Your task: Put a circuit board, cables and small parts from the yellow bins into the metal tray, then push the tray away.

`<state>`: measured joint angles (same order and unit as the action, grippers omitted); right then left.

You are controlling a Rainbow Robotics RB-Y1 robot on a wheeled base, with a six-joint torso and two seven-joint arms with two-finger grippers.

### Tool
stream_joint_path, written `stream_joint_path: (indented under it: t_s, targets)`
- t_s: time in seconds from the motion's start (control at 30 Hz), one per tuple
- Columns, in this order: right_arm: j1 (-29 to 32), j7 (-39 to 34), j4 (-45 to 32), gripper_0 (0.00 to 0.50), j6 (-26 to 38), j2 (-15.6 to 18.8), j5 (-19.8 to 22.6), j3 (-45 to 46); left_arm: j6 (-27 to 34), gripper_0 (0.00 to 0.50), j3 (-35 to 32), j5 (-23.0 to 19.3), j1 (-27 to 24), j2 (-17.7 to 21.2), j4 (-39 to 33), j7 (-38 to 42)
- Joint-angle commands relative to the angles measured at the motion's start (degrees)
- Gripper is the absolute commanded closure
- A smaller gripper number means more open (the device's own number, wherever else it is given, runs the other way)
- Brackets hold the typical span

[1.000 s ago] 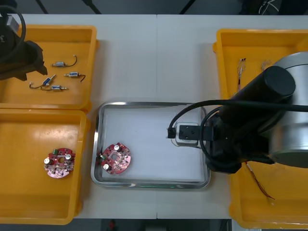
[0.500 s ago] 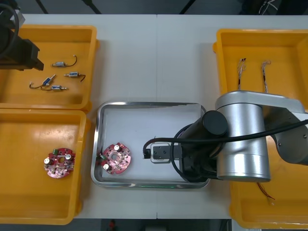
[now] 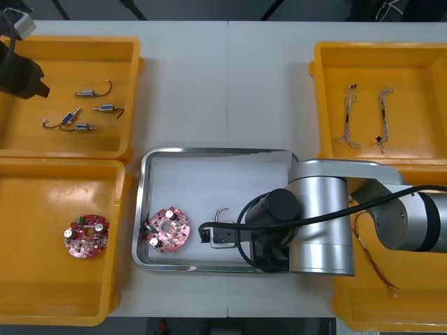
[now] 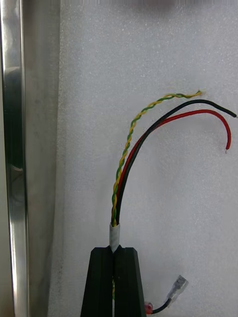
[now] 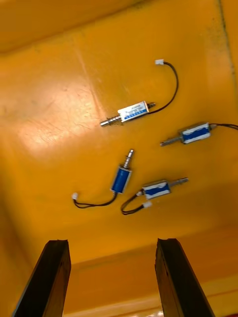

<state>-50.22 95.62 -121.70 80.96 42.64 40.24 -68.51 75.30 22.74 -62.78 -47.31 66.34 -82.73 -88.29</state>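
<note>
My right gripper (image 4: 113, 250) is shut on a cable bundle (image 4: 130, 148) of twisted yellow-green, black and red wires, whose loose ends lie on the white inside of the metal tray (image 4: 13, 148). In the front view this gripper (image 3: 208, 235) is low over the tray's near middle, and the cable (image 3: 222, 211) curls just beyond it. A round red circuit board (image 3: 167, 229) lies in the tray (image 3: 209, 151) at its left. My left gripper (image 5: 111, 245) hangs open above several small metal parts (image 5: 121, 178) in the far left yellow bin (image 3: 133, 98).
A second circuit board (image 3: 86, 236) lies in the near left bin (image 3: 119, 230). Two cables (image 3: 349, 115) lie in the far right bin (image 3: 318, 91). More wires (image 3: 374, 262) lie in the near right bin, beside my right arm.
My right arm has swung left across the tray toward its near side, carrying the cable. My left arm has drawn back toward the far left corner.
</note>
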Motion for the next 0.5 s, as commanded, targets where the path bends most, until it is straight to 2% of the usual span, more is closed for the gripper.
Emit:
stream_joint_path:
  t_s: [0.03,0.07,0.13,0.17,0.2,0.23,0.33,0.5]
  targets:
    - [-1.37,0.09,0.33,0.499,-0.63,-1.95,-0.42,-0.57,-0.77,0.0,-1.65,2.22,-4.98,-2.97,3.98,2.07]
    - [-1.37,0.0,0.33,0.459,-0.54,-1.95,-0.42,-0.66,-0.77,0.0,-1.73,2.4,-5.07,-3.06,4.42,1.9]
    - [-1.37,-0.17,0.33,0.28,-0.63,-1.95,-0.42,-0.57,-1.12,0.0,-1.65,3.63,-5.77,-4.11,5.74,0.49]
    - [-1.37,-0.35,0.33,0.224,-0.63,-1.95,-0.42,-0.57,-1.12,0.0,-1.73,3.98,-5.95,-4.29,6.0,-0.04]
    - [-1.29,-0.44,0.33,0.121,-0.63,-1.86,-0.25,-0.57,-1.21,0.0,-1.73,4.68,-6.3,-4.99,6.88,-1.0]
    - [-1.2,-0.53,0.33,0.081,-0.63,-1.86,-0.16,-0.57,-1.21,0.0,-1.65,5.12,-6.74,-5.7,7.76,-1.71]
    - [-1.2,-0.61,0.33,0.0,-0.45,-1.77,-0.16,-0.57,-1.73,0.0,-1.73,6.09,-7.27,-7.1,9.61,-3.64]
    - [-1.29,-1.23,0.33,0.0,-0.45,-1.69,0.02,-0.48,-2.96,0.0,-1.65,6.88,-7.27,-8.68,11.8,-8.39]
